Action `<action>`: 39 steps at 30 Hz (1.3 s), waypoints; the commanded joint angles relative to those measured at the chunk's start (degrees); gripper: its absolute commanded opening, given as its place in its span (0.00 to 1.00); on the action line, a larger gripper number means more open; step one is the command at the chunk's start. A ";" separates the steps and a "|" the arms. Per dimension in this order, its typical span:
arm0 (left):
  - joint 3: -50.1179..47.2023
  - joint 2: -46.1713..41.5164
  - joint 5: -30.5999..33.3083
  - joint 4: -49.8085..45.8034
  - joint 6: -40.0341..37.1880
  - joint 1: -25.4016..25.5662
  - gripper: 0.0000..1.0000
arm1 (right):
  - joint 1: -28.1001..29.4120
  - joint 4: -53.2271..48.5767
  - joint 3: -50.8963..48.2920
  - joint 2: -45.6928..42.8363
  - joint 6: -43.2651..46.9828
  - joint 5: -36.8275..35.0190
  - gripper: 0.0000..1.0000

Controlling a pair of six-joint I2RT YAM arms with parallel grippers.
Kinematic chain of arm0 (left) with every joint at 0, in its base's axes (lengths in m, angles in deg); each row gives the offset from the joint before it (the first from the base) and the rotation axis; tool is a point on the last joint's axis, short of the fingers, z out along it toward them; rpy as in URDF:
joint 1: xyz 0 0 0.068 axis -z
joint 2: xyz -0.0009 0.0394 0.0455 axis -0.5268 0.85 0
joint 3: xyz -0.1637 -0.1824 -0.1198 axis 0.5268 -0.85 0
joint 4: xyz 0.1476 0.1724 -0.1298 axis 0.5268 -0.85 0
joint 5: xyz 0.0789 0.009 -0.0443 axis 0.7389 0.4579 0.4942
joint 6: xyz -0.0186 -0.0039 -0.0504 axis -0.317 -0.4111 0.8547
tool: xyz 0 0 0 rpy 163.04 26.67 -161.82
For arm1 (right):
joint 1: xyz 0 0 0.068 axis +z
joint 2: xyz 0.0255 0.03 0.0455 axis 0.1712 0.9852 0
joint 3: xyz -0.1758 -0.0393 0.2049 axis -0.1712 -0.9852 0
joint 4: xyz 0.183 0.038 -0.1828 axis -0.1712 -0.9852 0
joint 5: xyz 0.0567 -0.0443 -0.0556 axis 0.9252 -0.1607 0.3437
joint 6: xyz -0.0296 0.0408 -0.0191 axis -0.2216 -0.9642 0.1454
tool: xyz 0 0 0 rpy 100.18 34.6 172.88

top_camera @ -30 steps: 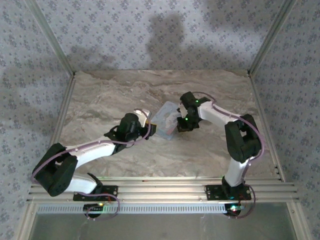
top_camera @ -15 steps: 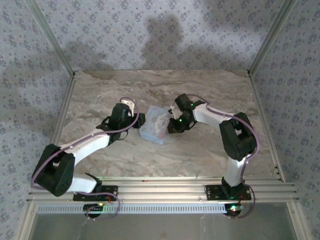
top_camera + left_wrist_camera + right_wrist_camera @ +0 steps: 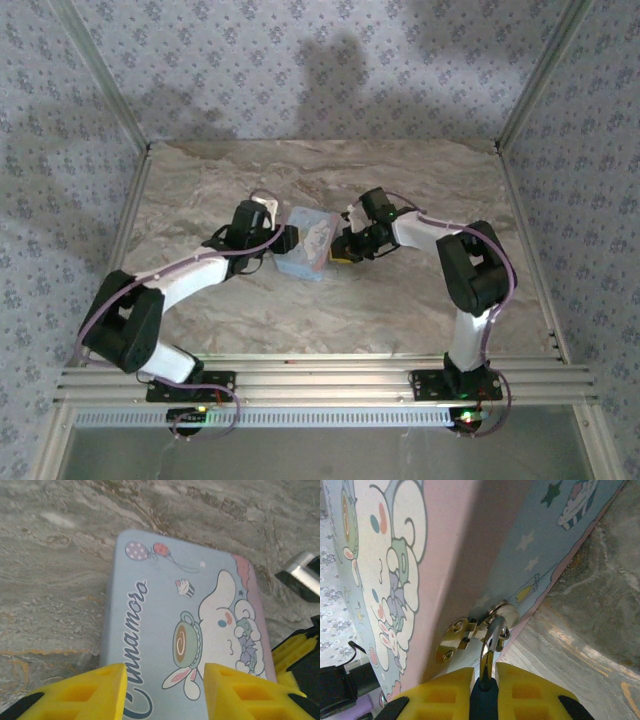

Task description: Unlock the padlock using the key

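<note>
Pinching a small dark blue padlock (image 3: 484, 701) between its 2 yellow fingers (image 3: 520, 687), the right gripper (image 3: 484, 680) has its pads pressed together on the lock body at the side of a pale blue rectangular tin box (image 3: 308, 240) with a cartoon-printed lid. The padlock's silver metal shackle (image 3: 491, 632) rises from between the pads and passes through a gold-coloured metal hasp (image 3: 454, 641) fixed to the box's side wall, which is printed with stars, just below the pink rim of the lid.

On the opposite side of the box, the left gripper (image 3: 165, 690) hangs over the lid with its 2 yellow fingers (image 3: 85, 697) spread apart, nothing caught between them; the printed script and cartoon rabbit show in the gap. From that wrist camera, the yellow tips of the other gripper appear at the box's far right edge.

Seen from above, the box lies near the middle of the beige marble-patterned table (image 3: 400, 300), with both arms reaching in and 1 gripper at each side of it. No key can be made out.
</note>
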 commanded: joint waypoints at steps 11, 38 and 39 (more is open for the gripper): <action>-0.71 4.09 -2.75 0.86 0.58 0.10 0.44 | -0.81 6.09 -3.55 2.05 -4.28 0.61 0.12; -1.89 3.65 -1.52 1.12 0.14 0.72 0.38 | -0.47 5.17 -4.74 -3.08 -5.73 -4.23 0.14; -1.86 3.65 -1.52 1.16 0.21 0.72 0.38 | -0.54 5.09 -4.72 -3.13 -5.88 -4.30 0.14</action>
